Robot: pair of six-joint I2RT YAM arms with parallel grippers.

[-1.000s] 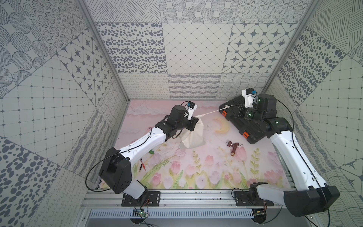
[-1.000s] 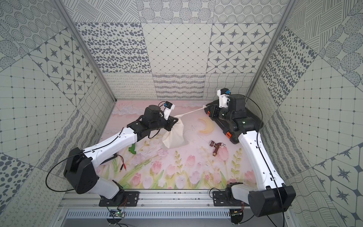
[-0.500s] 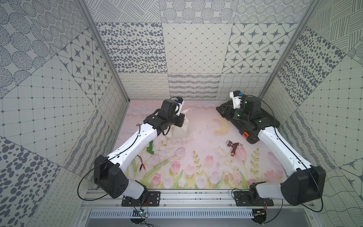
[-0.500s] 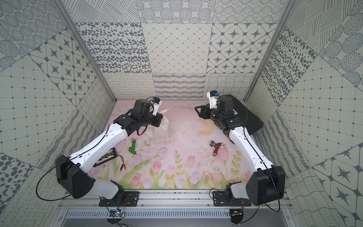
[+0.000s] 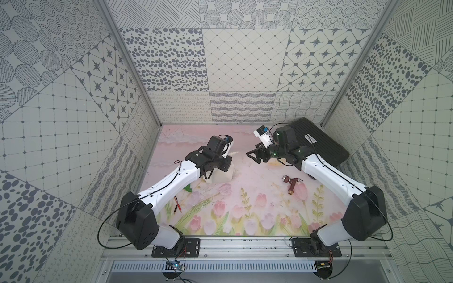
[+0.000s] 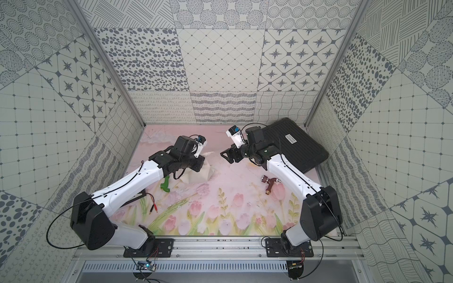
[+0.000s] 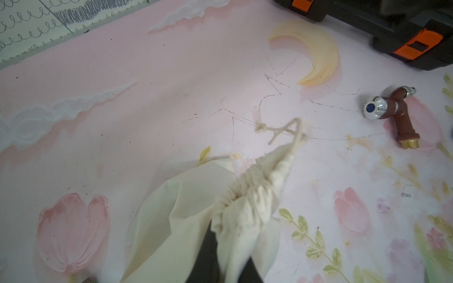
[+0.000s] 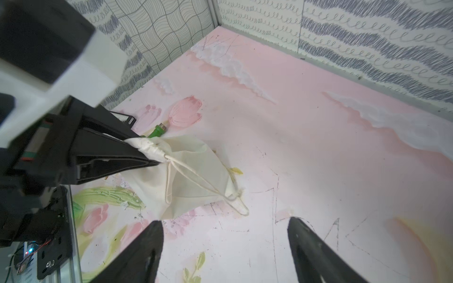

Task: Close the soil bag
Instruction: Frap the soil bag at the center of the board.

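The soil bag is soft cream cloth, limp and creased. It lies toward the back left of the painted table, its neck puckered tight in the left pincer's clench. Thin twisted cords trail slack; the right pincer gapes empty. Closing looks essentially done — but the right pincer is heading back toward the bag.

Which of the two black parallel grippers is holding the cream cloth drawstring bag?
The left gripper: shut on the cream cloth soil bag's gathered neck. The right gripper is open, empty, clear of it.
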